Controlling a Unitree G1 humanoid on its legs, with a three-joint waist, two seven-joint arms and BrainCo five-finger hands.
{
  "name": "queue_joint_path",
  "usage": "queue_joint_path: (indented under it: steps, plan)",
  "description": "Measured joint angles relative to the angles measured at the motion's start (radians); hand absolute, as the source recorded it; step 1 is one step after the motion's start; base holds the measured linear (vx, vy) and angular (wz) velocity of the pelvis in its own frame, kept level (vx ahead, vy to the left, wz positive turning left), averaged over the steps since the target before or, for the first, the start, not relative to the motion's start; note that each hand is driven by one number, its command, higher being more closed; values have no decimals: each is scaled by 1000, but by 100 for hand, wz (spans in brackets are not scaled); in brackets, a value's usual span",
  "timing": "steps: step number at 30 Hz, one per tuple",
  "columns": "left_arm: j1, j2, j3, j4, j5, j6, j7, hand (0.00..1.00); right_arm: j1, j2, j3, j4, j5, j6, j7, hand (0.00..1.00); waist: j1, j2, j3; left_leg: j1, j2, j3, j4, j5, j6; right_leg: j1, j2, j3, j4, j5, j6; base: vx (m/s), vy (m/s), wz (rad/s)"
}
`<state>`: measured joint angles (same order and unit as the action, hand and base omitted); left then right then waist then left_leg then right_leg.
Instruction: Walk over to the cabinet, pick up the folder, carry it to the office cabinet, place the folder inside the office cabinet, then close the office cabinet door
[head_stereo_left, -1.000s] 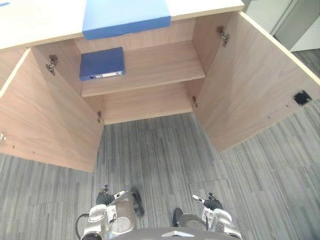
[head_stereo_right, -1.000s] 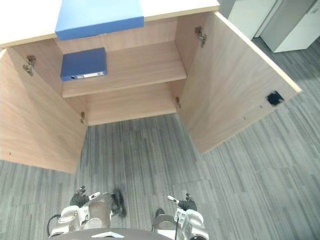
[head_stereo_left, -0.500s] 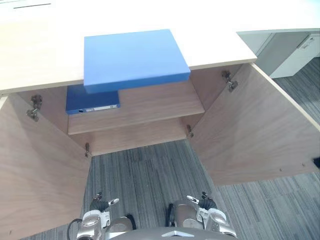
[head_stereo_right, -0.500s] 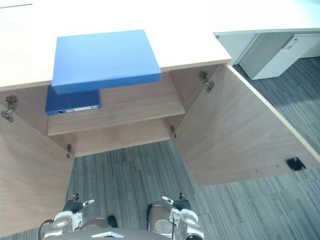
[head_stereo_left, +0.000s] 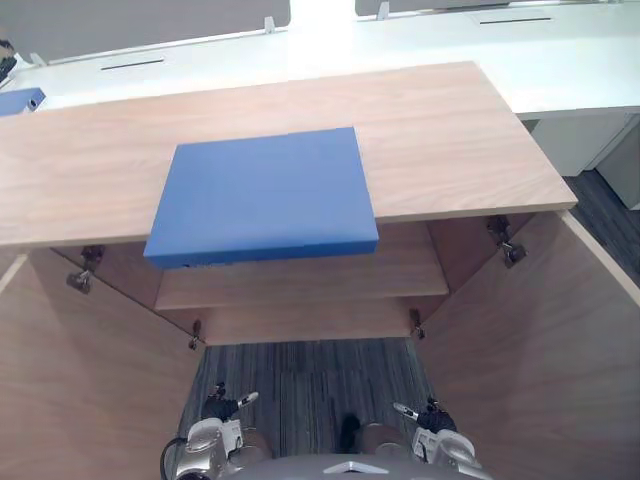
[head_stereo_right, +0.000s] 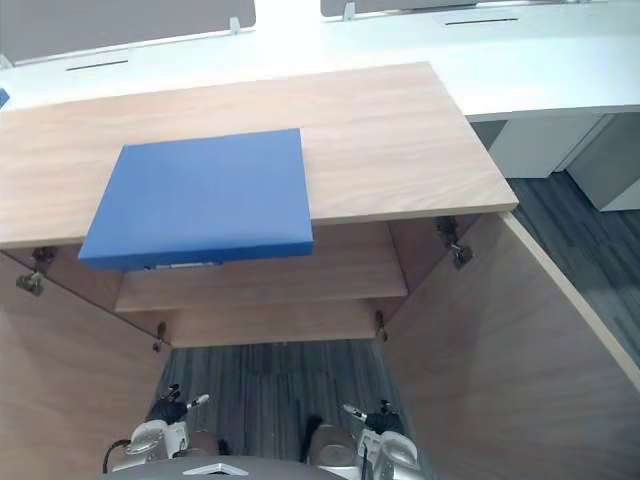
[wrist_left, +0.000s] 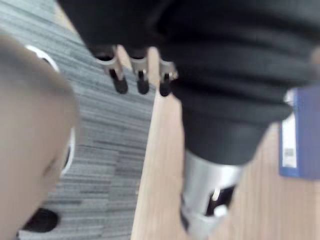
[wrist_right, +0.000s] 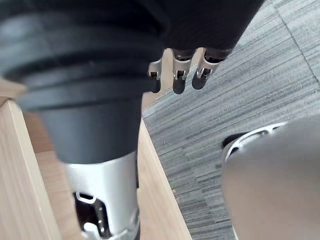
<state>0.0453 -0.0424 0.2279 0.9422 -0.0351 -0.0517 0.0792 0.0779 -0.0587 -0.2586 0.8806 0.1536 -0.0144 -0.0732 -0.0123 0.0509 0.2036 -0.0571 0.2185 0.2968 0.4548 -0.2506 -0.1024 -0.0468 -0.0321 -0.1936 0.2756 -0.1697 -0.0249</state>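
Looking down on the cabinet (head_stereo_left: 440, 140), I see the folder (head_stereo_left: 262, 192) lying flat on the cabinet's top, its near edge jutting past the cabinet's front lip. I judge that overhang leaves room for fingers to slip underneath. The folder is a thick, matte blue rectangle with crisp corners. The cabinet is smooth, pale wood-grain board.

The left door (head_stereo_left: 80, 400) and the right door (head_stereo_left: 540, 370) stand swung wide from the cabinet's front, on small metal hinges (head_stereo_left: 505, 243), so the shelf (head_stereo_left: 400, 275) inside lies open. A second blue folder (wrist_left: 302, 135) with a white spine label rests on that shelf, tucked below the overhang.

My left hand (head_stereo_left: 220, 406) and right hand (head_stereo_left: 432, 413) hang low in front of the cabinet, above the grey striped carpet (head_stereo_left: 310, 380). Each has its fingers (wrist_left: 140, 82) straight, loosely apart and empty. I read that as arms parked for the walk-up. The lift probably wants both hands, since the cover looks broad and slick.
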Motion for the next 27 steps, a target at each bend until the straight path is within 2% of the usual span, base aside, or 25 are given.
queue_joint_path:
  steps: [1,2,3,5,7,13,17,22,27]
  plan:
    - [-1,0,-2,6,0,0,0,0,0,1,-1,1,0,0,0,0,2,3,-4,11,-24,-19,-142,52,8,2,1,19,0,-4,14,172,126,-45]
    - [-2,-2,-4,14,0,0,0,0,1,0,-3,0,0,0,0,0,-1,11,-9,12,-33,-28,-201,121,18,4,7,23,0,-6,23,150,124,-33]
    - [-5,2,-4,15,0,1,-2,0,-3,5,-7,7,-1,0,-1,0,-1,11,-14,24,-41,-27,-214,126,31,12,4,34,-1,-8,31,160,116,-21]
    - [4,24,-5,25,1,1,-1,0,10,35,-22,22,-1,-2,0,0,-7,-32,-55,73,-79,-19,-292,142,39,44,-16,50,-62,11,59,215,164,-12]
    - [11,34,-18,33,2,2,-1,0,11,43,-23,44,-2,-2,0,0,-12,-56,-69,104,-100,-16,-333,149,48,81,-25,51,-115,27,74,136,129,4]
    - [24,64,-78,31,19,2,0,0,8,41,-23,79,-3,-3,0,0,-9,-59,-76,147,-138,-23,-376,153,54,149,-38,48,-200,58,84,74,69,4]
    - [28,64,-98,1,19,-1,11,0,1,25,-19,81,-3,-5,-2,0,-9,-41,-79,152,-145,-35,-422,188,71,154,-34,41,-236,83,77,-11,-7,5]
    - [76,70,-113,-187,19,-20,38,0,3,6,22,78,-3,-10,-4,0,-9,-41,-78,186,-144,-67,-461,203,75,176,-31,33,-238,89,74,-68,-16,6]
    - [100,120,-104,-386,19,-49,70,0,5,7,26,69,-2,-15,-4,0,-11,-41,-77,184,-162,-96,-508,244,85,163,-37,20,-245,111,82,-131,3,11]
